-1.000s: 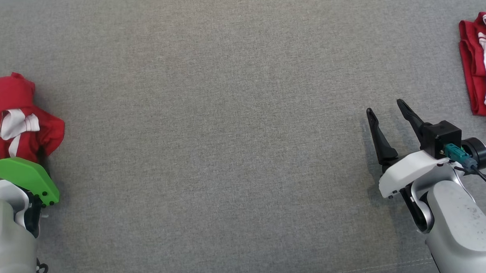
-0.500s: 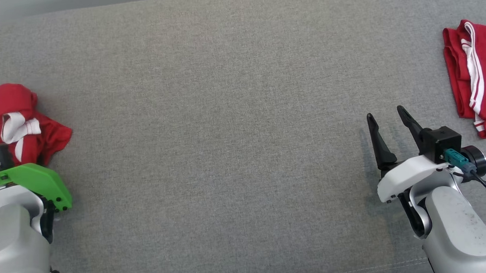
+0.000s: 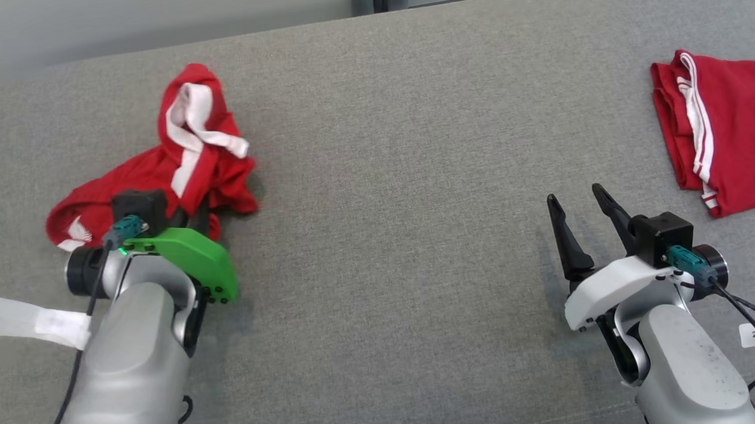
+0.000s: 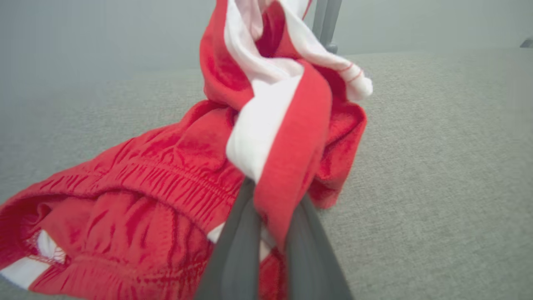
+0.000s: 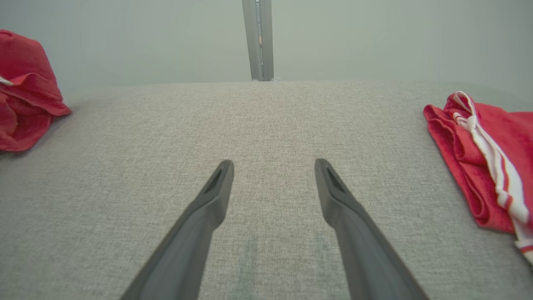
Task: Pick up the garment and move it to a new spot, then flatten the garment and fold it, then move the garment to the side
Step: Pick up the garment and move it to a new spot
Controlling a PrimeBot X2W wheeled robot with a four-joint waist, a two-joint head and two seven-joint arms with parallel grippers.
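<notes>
Within left claw [image 4: 272, 200], red garment [image 4: 162, 166]

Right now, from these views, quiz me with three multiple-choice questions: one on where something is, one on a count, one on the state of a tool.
1. Where on the grey surface does the folded garment lie in the head view?
A. far right
B. centre
C. far left

2. How many red garments are there?
A. one
B. two
C. three

3. What is the left tool doing?
A. standing open over bare cloth
B. shut on the crumpled garment
C. resting on the folded garment

Answers:
1 A: it lies at the right edge, beyond the open right tool.
2 B: one is crumpled and one is folded.
3 B: the left wrist view shows red and white cloth pinched between its fingers.
</notes>
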